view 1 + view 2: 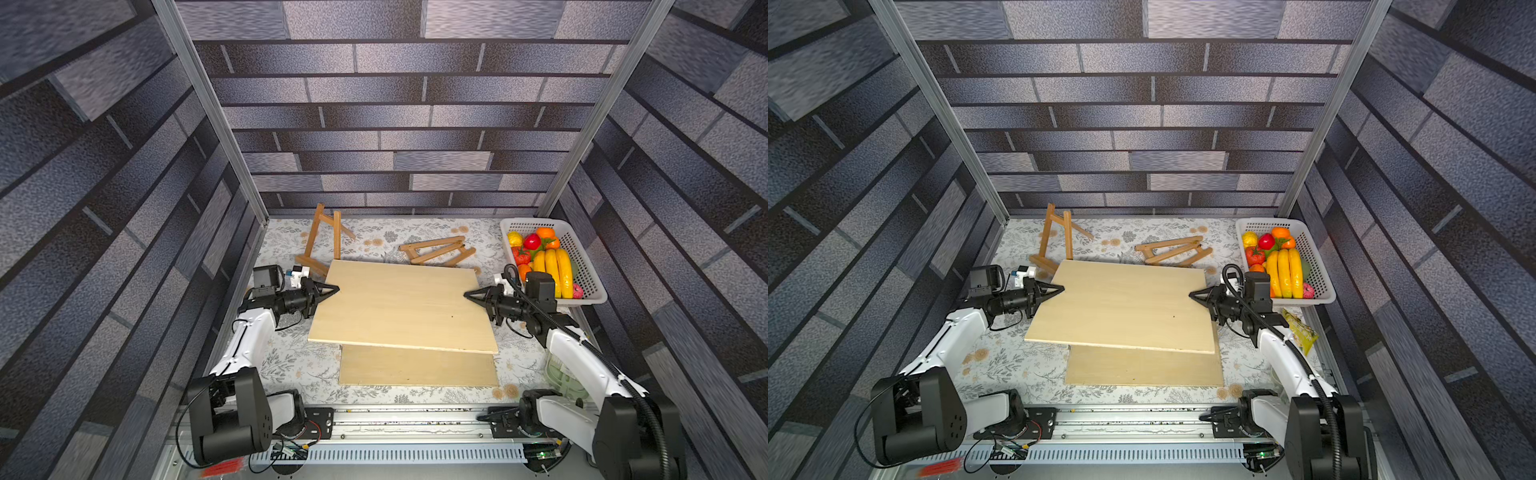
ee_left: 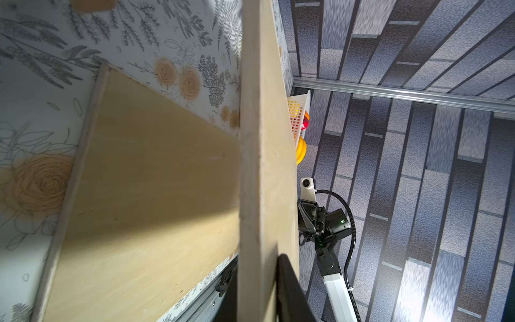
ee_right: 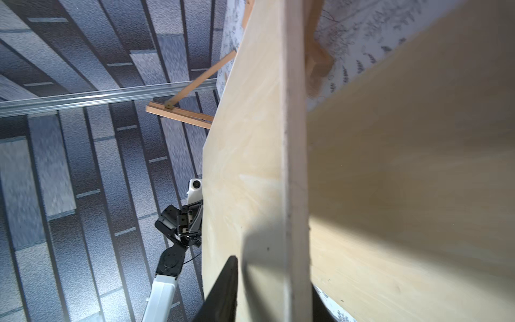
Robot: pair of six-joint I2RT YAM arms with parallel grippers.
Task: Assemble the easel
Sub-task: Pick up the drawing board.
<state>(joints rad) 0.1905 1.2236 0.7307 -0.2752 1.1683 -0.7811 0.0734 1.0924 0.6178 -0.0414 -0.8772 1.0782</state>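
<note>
In both top views a pale wooden board (image 1: 399, 307) (image 1: 1121, 309) hangs tilted above a second board (image 1: 415, 368) that lies flat on the floral table. My left gripper (image 1: 334, 288) (image 2: 257, 259) is shut on the raised board's left edge. At the right edge, my right gripper (image 1: 467, 294) (image 3: 276, 273) straddles the board with one finger above and one below. Its upper finger (image 3: 231, 278) shows a gap to the board's face. One wooden easel (image 1: 324, 237) stands unfolded at the back left. Another easel (image 1: 436, 251) lies folded flat behind the boards.
A white basket (image 1: 536, 221) of toy fruit sits against the right wall, just behind my right arm. A yellow-green packet (image 1: 1300, 330) lies beside that arm. Patterned walls close the table in on three sides, and a metal rail (image 1: 415, 424) runs along the front.
</note>
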